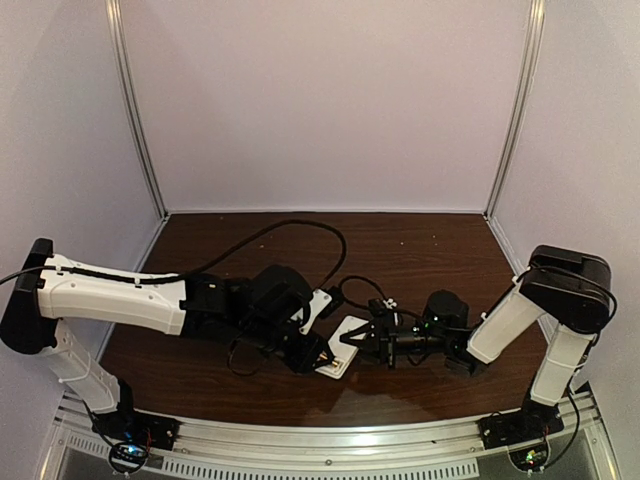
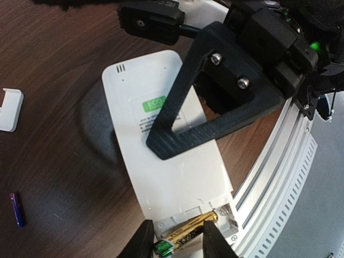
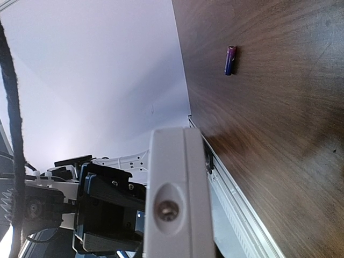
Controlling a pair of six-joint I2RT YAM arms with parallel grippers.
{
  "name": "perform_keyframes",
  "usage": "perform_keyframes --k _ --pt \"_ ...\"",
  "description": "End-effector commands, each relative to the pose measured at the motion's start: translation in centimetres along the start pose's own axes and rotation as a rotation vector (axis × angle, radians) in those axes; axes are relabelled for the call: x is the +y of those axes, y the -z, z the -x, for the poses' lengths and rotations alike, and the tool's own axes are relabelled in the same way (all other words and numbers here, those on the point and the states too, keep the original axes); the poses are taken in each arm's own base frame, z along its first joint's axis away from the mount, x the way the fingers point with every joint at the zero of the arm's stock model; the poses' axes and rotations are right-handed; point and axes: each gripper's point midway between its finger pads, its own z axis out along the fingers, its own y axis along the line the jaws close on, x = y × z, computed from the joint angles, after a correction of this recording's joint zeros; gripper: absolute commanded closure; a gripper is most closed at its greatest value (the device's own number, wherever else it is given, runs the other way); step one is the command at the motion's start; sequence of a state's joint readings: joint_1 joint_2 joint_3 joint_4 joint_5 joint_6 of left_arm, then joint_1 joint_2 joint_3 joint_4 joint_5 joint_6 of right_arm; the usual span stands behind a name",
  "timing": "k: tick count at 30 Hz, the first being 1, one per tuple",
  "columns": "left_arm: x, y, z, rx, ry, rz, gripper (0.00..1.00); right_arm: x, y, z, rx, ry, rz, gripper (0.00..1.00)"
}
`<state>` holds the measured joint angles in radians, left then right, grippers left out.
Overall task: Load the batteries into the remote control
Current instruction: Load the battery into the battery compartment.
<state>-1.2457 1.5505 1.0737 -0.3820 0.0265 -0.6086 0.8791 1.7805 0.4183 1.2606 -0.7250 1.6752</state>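
Plainly, the gold battery (image 2: 185,232) lies slantwise over the open compartment at the near end of the remote control (image 2: 177,177). Its green-banded end points toward the left gripper (image 2: 177,230), whose narrow-set jaws bracket it; whether they pinch it I cannot tell. It looks askew to the bay, so seating it likely calls for a small turn. The right gripper (image 1: 352,340) clamps the smooth white handset face down, one matte black finger across its back. The slim dark purple battery (image 2: 18,209) lies on the wood-grain table (image 2: 64,54), well apart from the remote, as does the white battery cover (image 2: 11,110).
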Motion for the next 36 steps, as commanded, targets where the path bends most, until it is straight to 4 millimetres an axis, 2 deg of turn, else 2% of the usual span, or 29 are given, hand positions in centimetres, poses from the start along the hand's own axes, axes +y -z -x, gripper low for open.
perform_keyframes --k 1,5,13,20,28,33,36 --pt "-1.9 -0.5 0.8 -0.041 0.012 -0.08 0.67 11.0 2.1 -1.7 0.0 0.28 0.406 1.0" --pt "-1.6 -0.4 0.8 -0.041 0.017 -0.06 0.65 11.7 2.3 -1.7 -0.003 0.3 0.423 1.0" --pt "1.8 1.8 1.9 -0.099 0.046 0.109 0.57 11.9 2.6 -1.8 0.0 0.307 0.428 1.0" --pt "1.8 2.8 3.1 -0.152 0.053 0.086 0.5 11.7 2.5 -1.8 0.002 0.307 0.423 1.0" --pt "1.8 3.9 3.2 -0.181 0.047 0.069 0.52 11.8 2.5 -1.9 0.005 0.314 0.424 1.0" --pt "2.1 4.6 3.2 -0.197 0.05 0.072 0.61 11.7 2.4 -1.8 0.005 0.309 0.421 1.0" --pt "1.5 4.3 3.0 -0.184 0.035 0.046 0.66 11.6 2.4 -1.8 0.006 0.308 0.42 1.0"
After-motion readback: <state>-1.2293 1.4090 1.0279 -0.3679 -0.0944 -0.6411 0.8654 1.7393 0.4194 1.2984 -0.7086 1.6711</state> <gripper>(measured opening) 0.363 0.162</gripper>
